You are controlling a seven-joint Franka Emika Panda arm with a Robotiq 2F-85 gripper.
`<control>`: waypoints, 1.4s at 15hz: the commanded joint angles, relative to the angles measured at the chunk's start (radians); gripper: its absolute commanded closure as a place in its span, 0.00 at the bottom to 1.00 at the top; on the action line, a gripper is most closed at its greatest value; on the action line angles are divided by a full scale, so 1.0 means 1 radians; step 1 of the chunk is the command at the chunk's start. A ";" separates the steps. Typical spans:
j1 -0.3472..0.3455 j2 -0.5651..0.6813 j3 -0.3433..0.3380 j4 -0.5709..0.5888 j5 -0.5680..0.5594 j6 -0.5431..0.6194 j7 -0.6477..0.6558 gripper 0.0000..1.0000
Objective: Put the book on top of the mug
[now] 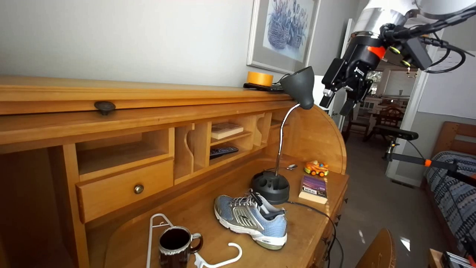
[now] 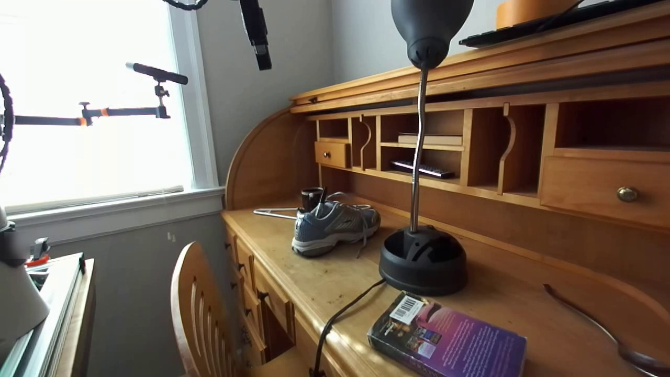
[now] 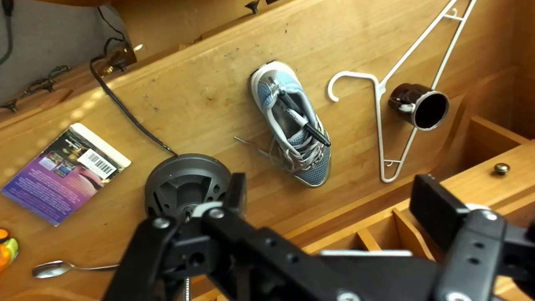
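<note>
The book (image 3: 67, 175) is seen lying flat on the desk (image 3: 200, 113), barcode side up, near the lamp base (image 3: 188, 171) but not touched by it. And nothing is gripped: the gripper (image 3: 332, 188) is held well above the desk, its jaws spread wide with only air between them! Over at the far end, the mug (image 3: 418, 104) is found upright, nothing laid across its rim; whether its foot is rested on a bar of the hanger (image 3: 380, 89) cannot be told. So, by the look of it, no part of the task is done. Everything is left: the book is to be reached, grasped, lifted, carried past the sneaker (image 1: 247, 219) and set down on that rim. The lamp stalk (image 2: 420, 118) may have to be skirted, and on so small a perch, careful centring will probably be needed.
</note>
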 commanded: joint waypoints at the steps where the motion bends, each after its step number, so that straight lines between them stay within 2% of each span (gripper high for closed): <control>1: 0.019 0.057 -0.071 -0.023 -0.042 0.044 -0.221 0.00; 5: 0.012 0.142 -0.163 -0.056 -0.060 0.109 -0.464 0.00; 9: -0.018 0.251 -0.254 -0.068 -0.047 0.256 -0.574 0.00; 12: -0.049 0.329 -0.289 -0.059 -0.066 0.347 -0.608 0.00; 15: -0.085 0.396 -0.295 -0.060 -0.098 0.428 -0.584 0.00; 16: -0.075 0.349 -0.288 -0.067 -0.072 0.383 -0.594 0.00; 21: -0.088 0.392 -0.288 -0.060 -0.077 0.414 -0.593 0.00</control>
